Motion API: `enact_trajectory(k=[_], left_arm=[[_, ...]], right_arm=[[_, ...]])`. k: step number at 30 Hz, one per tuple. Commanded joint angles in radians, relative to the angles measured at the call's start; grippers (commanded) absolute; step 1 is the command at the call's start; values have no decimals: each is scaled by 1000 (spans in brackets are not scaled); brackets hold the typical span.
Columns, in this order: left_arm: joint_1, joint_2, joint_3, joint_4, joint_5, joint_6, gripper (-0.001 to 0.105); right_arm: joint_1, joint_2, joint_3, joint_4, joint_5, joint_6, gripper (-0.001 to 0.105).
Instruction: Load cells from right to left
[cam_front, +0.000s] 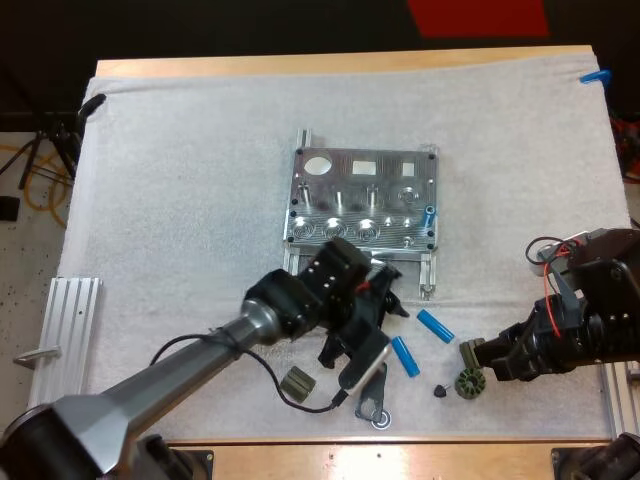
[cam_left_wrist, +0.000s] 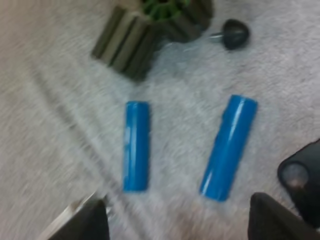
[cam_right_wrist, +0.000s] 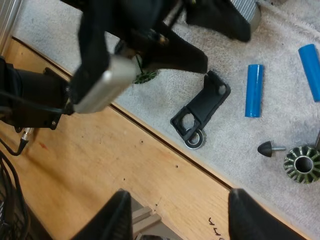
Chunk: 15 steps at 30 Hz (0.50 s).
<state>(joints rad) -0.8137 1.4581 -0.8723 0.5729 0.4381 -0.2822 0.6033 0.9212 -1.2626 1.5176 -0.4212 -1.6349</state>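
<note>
In the high view, the metal fixture (cam_front: 362, 195) sits mid-mat (cam_front: 180, 200) with a loaded blue cell (cam_front: 430, 215) at its right edge. Two loose ones, the left cell (cam_front: 405, 356) and the right cell (cam_front: 435, 326), lie nearer; my left gripper (cam_front: 352, 352) hovers just left of them and my right gripper (cam_front: 478, 358) is to their right by a ribbed dark gear (cam_front: 468, 383). In the left wrist view, that gripper's fingers (cam_left_wrist: 90, 222) stand wide apart, holding nothing, over both loose cells. In the right wrist view, its fingers (cam_right_wrist: 120, 215) are likewise parted and empty over the wooden table (cam_right_wrist: 125, 165) edge, with a black bracket (cam_right_wrist: 202, 110) on the mat beyond.
</note>
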Motion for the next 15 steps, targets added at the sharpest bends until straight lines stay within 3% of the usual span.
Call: enact_trajectory(k=[1,15], left_arm=[[-19,20,-6,-11,8,51,59],[-44,198,-6,-110,-27,81,59]], right_arm=[[-6,-5,-3,15,-3,-1,44],[-6,-5,-3,15,-3,-1,44]])
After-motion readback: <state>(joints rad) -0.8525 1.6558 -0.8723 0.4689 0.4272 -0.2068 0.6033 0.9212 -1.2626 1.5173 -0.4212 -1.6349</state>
